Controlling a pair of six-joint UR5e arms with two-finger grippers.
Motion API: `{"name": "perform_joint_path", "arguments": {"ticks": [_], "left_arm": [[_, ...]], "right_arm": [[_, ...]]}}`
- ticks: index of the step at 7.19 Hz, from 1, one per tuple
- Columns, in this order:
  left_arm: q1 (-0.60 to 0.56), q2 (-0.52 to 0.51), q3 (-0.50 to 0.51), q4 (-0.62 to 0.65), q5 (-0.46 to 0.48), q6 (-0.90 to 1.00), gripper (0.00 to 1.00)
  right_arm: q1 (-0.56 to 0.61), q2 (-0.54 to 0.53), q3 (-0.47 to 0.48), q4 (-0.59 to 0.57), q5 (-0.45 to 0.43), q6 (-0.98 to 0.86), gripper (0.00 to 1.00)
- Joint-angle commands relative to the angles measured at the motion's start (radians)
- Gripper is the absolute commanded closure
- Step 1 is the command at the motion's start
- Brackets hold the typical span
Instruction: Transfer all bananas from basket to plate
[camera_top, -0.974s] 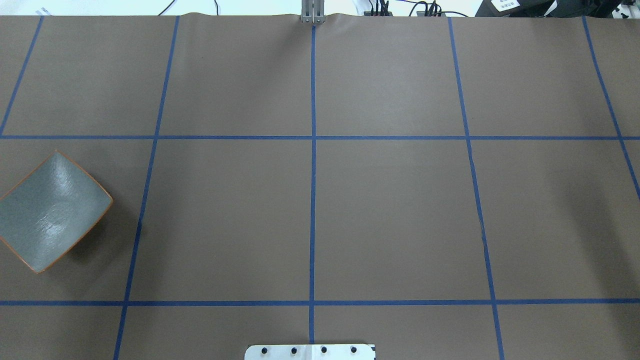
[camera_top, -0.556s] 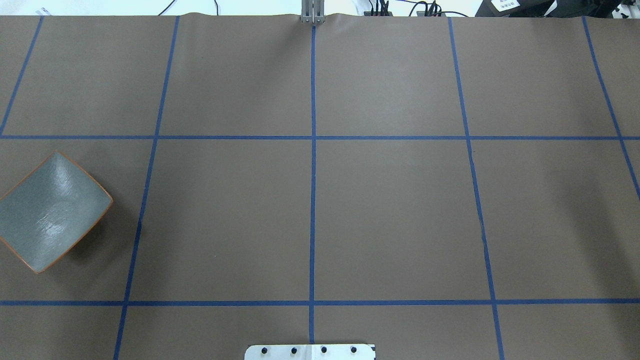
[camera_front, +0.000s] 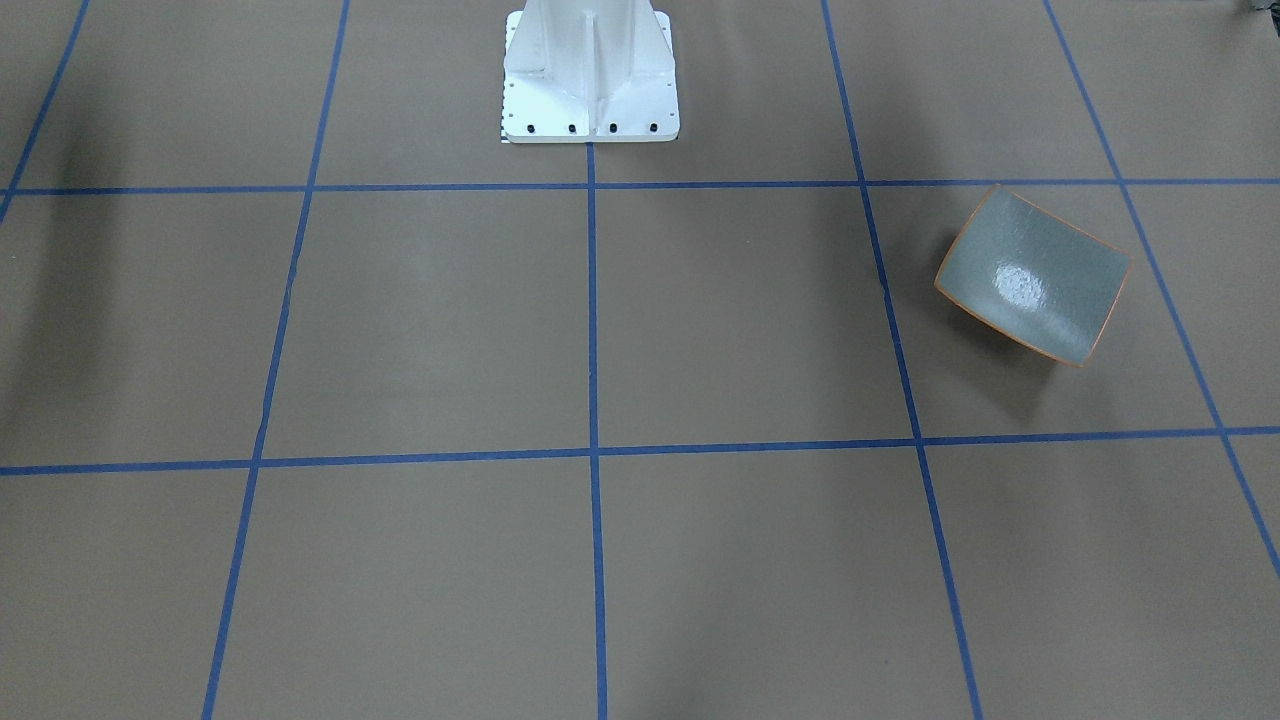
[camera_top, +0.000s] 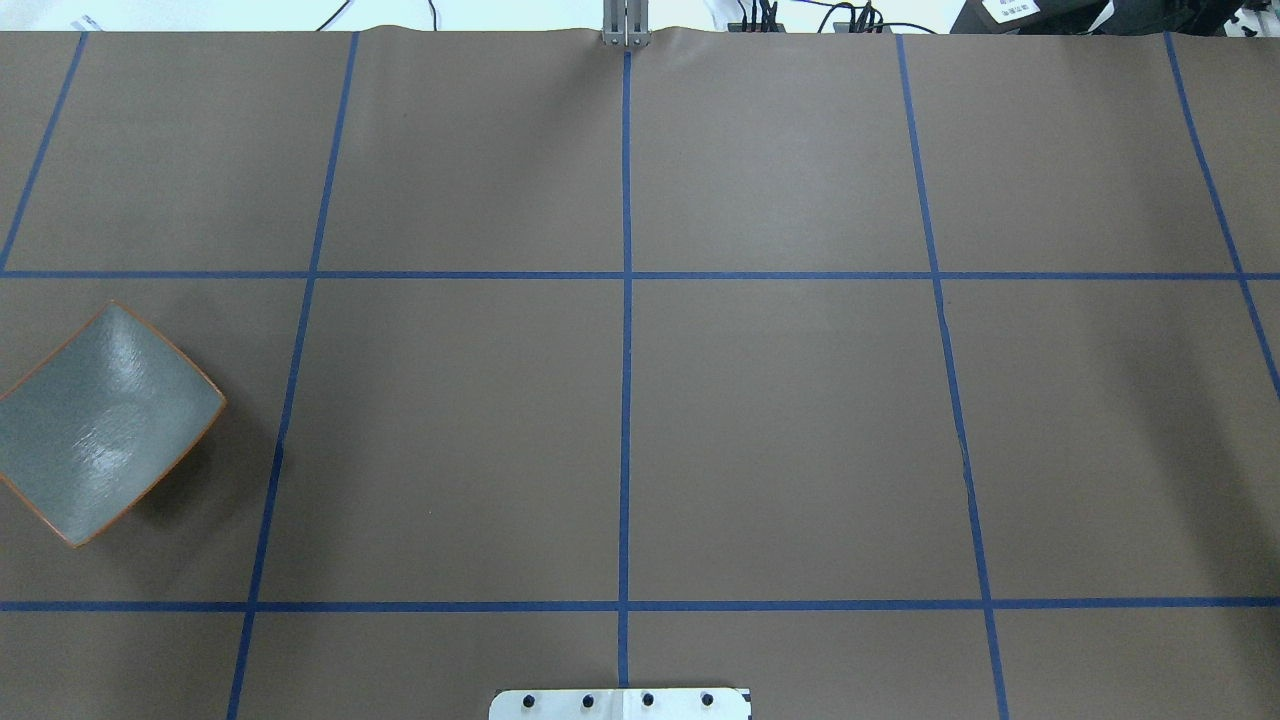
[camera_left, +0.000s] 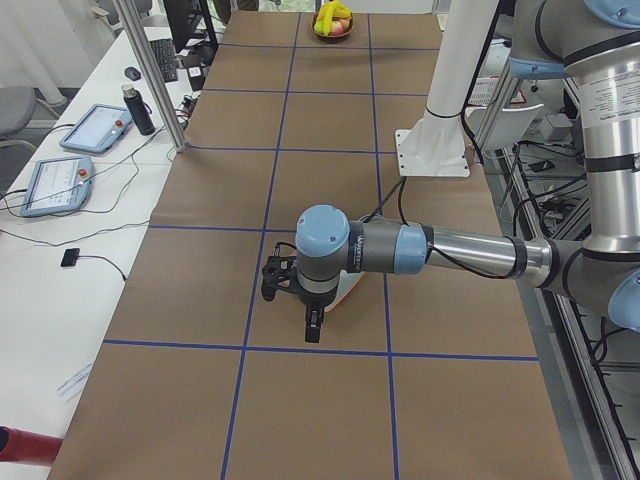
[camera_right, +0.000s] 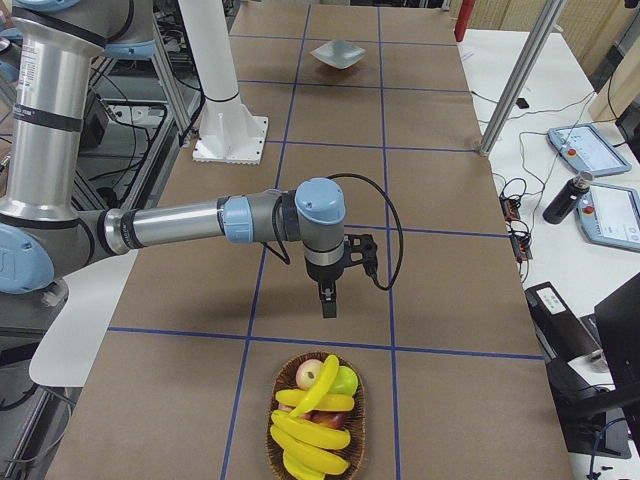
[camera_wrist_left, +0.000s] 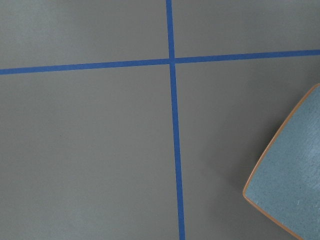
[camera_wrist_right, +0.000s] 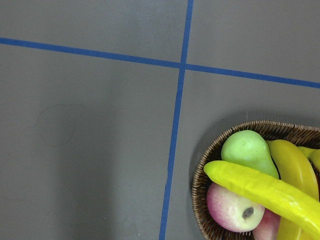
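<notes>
Several yellow bananas (camera_wrist_right: 265, 192) lie in a wicker basket (camera_wrist_right: 199, 186) with a green pear (camera_wrist_right: 248, 150) and a red apple (camera_wrist_right: 232, 210), at the table's right end (camera_right: 310, 430). The grey-green plate (camera_top: 100, 425) with an orange rim sits bare at the table's left end; it also shows in the front view (camera_front: 1035, 275) and the left wrist view (camera_wrist_left: 290, 190). My left gripper (camera_left: 313, 325) hangs above the table beside the plate. My right gripper (camera_right: 329, 300) hangs above the table a little short of the basket. I cannot tell whether either is open or shut.
The white robot pedestal (camera_front: 590, 75) stands at the table's middle rear edge. Blue tape lines grid the brown table. A side bench holds tablets (camera_left: 60, 170), a dark bottle (camera_left: 140, 110) and a metal post (camera_left: 150, 70).
</notes>
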Motion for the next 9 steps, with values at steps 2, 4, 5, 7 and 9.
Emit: {"name": "perform_joint_path", "arguments": {"ticks": [2,4,5,7,9], "left_arm": [[0.0,0.001,0.001,0.0,-0.001,0.0,0.0],[0.0,0.001,0.003,0.0,-0.001,0.0,0.0],[0.0,0.004,0.005,0.0,-0.001,0.0,0.0],[0.0,0.009,0.005,0.001,-0.001,0.0,0.0],[0.0,0.014,0.006,0.001,-0.001,0.0,0.0]], "right_arm": [[0.047,-0.006,-0.161,0.128,-0.012,-0.367,0.0],[0.111,0.069,-0.299,0.114,0.003,-0.627,0.0],[0.13,0.143,-0.423,0.115,0.015,-0.757,0.0],[0.135,0.189,-0.539,0.114,0.043,-0.83,0.0],[0.135,0.162,-0.535,0.115,0.046,-0.83,0.0]]}}
